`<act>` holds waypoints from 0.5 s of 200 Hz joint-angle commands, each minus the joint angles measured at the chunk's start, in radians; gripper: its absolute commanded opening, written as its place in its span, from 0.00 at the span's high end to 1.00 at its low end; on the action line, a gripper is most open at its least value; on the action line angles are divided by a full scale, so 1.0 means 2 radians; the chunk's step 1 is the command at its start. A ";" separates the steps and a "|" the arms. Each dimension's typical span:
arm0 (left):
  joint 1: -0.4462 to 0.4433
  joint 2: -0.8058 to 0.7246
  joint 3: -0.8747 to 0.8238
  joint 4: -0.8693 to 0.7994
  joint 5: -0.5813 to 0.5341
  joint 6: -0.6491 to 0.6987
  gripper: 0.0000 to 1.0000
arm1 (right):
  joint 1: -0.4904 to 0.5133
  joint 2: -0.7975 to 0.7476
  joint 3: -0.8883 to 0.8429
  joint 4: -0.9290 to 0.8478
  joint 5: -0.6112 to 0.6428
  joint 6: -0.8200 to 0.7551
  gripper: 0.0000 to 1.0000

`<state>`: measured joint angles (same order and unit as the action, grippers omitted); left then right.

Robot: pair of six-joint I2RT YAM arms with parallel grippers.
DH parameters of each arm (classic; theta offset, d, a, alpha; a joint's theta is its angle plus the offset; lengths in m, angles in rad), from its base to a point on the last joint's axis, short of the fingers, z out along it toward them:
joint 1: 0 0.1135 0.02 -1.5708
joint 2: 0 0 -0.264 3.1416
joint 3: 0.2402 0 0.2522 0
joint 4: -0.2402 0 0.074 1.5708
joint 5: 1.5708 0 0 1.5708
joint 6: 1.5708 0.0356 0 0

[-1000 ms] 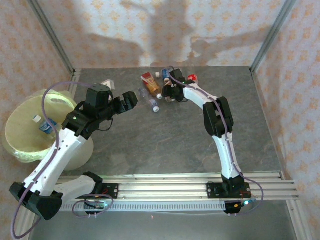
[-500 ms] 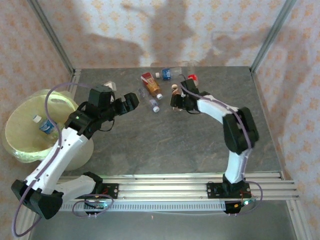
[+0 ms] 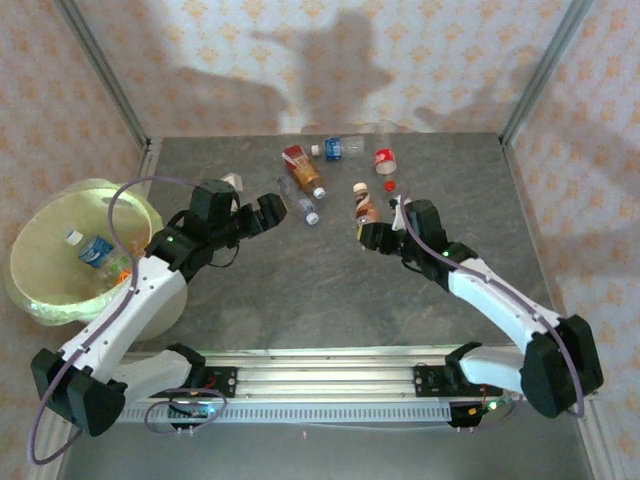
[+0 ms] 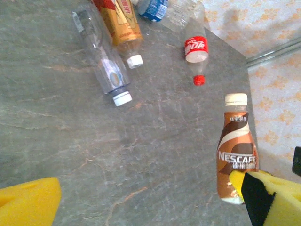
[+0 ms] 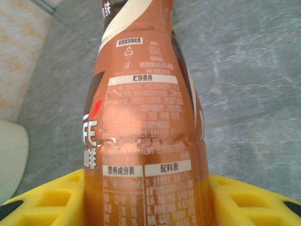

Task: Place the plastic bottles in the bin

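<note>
Clamped roughly level between the yellow pads [image 5: 47, 205] of the right jaws: a brown-labelled plastic coffee bottle [image 3: 364, 205] with a cream cap, gripped low on its body. Just ahead of those jaws, lying on the grey stone-patterned tabletop [image 3: 330, 290]: a clear red-labelled bottle [image 4: 196, 49] with a red cap. Spread wide and holding nothing: the left jaws. Ahead of that open gap, lying flat: a clear white-capped bottle [image 4: 106, 63], just beside an orange-labelled bottle [image 4: 123, 23]; farther on, a blue-labelled bottle [image 4: 153, 8]. Well behind the left jaws and off to their left: the large round pale bin [image 3: 45, 250] lined with a yellow-green bag, with a small blue-labelled bottle [image 3: 95, 250] lying inside.
</note>
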<state>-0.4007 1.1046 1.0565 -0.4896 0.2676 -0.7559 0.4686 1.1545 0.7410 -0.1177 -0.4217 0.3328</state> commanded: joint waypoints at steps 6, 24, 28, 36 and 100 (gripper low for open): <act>-0.007 0.012 -0.011 0.076 0.054 -0.028 0.00 | 0.009 -0.027 -0.025 0.068 -0.028 0.022 0.56; -0.007 0.017 -0.032 0.156 0.125 -0.035 0.00 | 0.014 -0.027 -0.029 0.095 -0.042 0.032 0.56; -0.007 0.018 -0.035 0.170 0.136 -0.036 0.00 | 0.015 -0.026 -0.028 0.100 -0.046 0.034 0.56; -0.009 0.020 -0.037 0.181 0.146 -0.035 0.00 | 0.018 -0.024 -0.028 0.112 -0.054 0.039 0.56; -0.031 0.028 -0.044 0.237 0.181 -0.034 0.00 | 0.045 -0.012 -0.017 0.178 -0.078 0.049 0.56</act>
<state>-0.4583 1.1591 0.9932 -0.1864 0.5430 -0.7982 0.5426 1.1168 0.6891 0.1284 -0.5430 0.4133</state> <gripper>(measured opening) 0.993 0.518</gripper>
